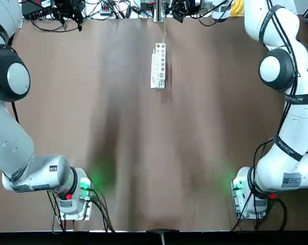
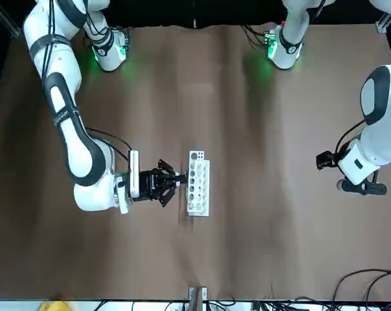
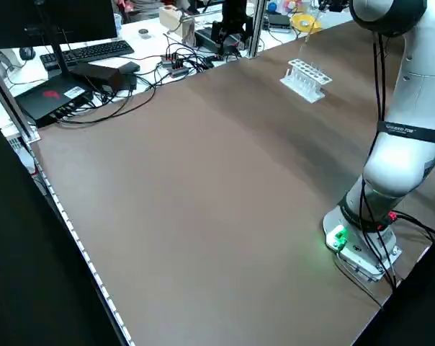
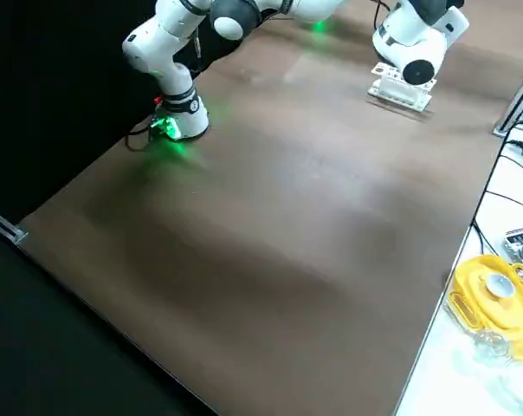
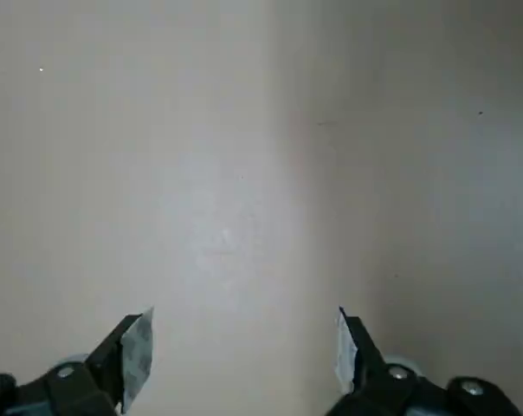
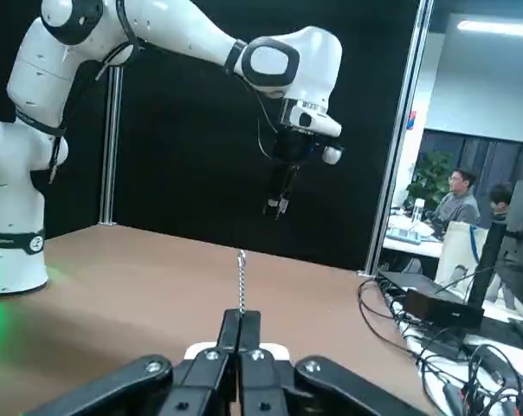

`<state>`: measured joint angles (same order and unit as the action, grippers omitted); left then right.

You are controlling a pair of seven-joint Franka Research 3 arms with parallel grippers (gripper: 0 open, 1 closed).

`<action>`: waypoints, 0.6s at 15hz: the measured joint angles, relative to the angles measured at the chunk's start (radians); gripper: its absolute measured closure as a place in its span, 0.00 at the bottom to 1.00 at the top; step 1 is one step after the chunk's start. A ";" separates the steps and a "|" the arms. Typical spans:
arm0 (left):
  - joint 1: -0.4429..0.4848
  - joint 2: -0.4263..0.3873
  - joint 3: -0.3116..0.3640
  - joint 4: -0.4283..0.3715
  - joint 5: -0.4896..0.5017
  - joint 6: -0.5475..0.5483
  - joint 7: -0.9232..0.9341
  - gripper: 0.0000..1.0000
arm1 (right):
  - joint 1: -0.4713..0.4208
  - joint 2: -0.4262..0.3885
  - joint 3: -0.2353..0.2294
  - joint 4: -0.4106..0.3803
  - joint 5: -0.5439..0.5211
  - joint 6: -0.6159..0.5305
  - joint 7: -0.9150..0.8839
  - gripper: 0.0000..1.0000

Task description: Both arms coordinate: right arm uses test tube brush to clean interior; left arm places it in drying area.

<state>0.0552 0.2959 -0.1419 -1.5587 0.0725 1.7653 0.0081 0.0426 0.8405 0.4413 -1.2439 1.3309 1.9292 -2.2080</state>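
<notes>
The white rack that is the drying area [image 1: 158,66] lies at the far middle of the brown table [image 1: 144,153]; it also shows in the front view [image 2: 198,183]. My right gripper [image 2: 176,179] is held level just beside the rack on my right, pointing at it. In its wrist view the right gripper [image 6: 241,316] is shut on the test tube brush [image 6: 241,277], whose thin twisted stem sticks out past the fingertips. My left gripper [image 5: 244,334] hangs open over bare table far to my left [image 2: 362,188], holding nothing. No tube shows.
Cables and electronics [image 1: 93,10] line the table's far edge. A keyboard [image 3: 88,52] and black boxes sit on a side bench. A yellow object [image 4: 495,299] lies off the table on the right side. People sit in the background [image 6: 459,195]. Both bases glow green [image 1: 85,185].
</notes>
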 joint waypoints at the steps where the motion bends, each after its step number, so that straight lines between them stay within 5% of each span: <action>1: 0.000 0.000 0.000 0.000 0.000 0.000 0.000 0.00 | 0.000 0.001 0.000 0.000 0.010 -0.001 -0.005 0.97; 9: 0.000 0.000 0.000 0.000 0.000 0.000 0.000 0.00 | 0.007 0.014 0.001 -0.009 0.018 -0.002 -0.037 0.97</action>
<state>0.0551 0.2959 -0.1418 -1.5587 0.0725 1.7653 0.0081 0.0498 0.8544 0.4424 -1.2530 1.3487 1.9272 -2.2446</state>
